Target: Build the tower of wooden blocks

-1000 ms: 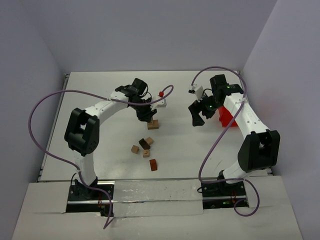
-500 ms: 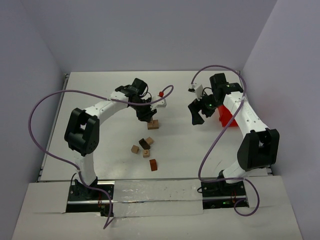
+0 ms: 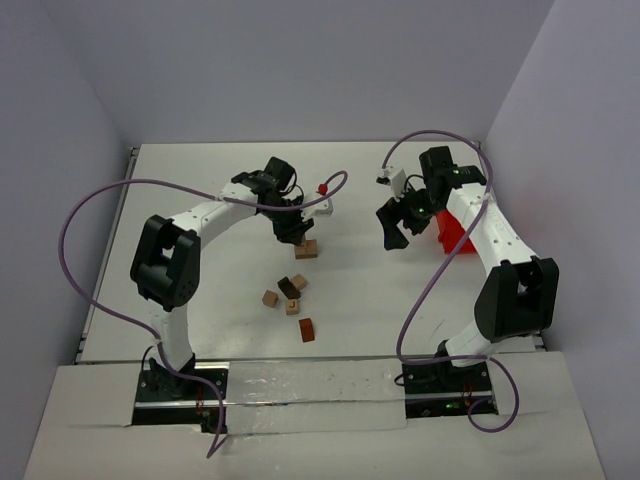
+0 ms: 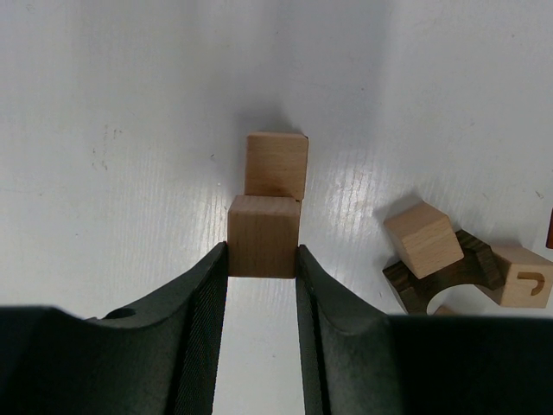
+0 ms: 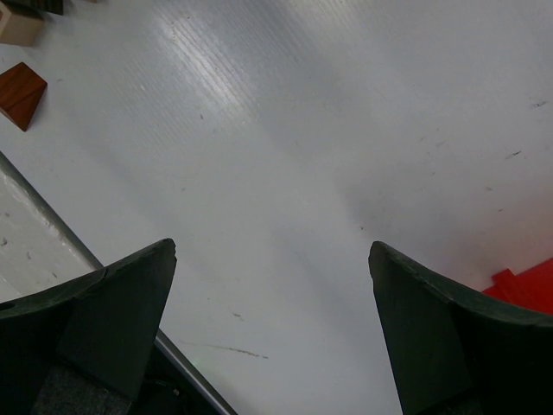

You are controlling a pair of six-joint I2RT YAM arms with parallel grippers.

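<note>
Table [image 3: 200,200]: white surface, carrying all the blocks and both arms.
Left gripper [image 4: 263,256]: low over the middle of the table, left of centre. Jaws narrow, clamped on 1 light tan cube, with 1 ribbed black pad flat against each side face.
Held cube [image 4: 263,232]: pale wood with clean square edges and faint grain. It sits squarely between the pads.
Second cube [image 4: 276,164]: same light tan wood, directly beyond the held cube. In the wrist view the held cube overlaps its near edge. Whether the 2 touch, or one rests on the other, cannot be told.
Wood block tower: no taller stack is visible anywhere.
Loose blocks [image 3: 290,290]: 5 pieces nearer the arm bases than the left gripper.
Dark brown piece [image 4: 441,278]: notched, lying flat, with 1 tan cube set at an angle beside it.
Marked cube [image 4: 523,277]: tan with a curved mark on 1 face, just beside the dark piece.
Reddish-brown block [image 3: 307,330]: alone, nearest the arm bases.
Right gripper [image 5: 272,259]: above bare table, well apart from every block. Fingers spread wide with nothing between them.
Red bin [image 3: 455,238]: at the right side of the table, partly hidden behind the right arm.
</note>
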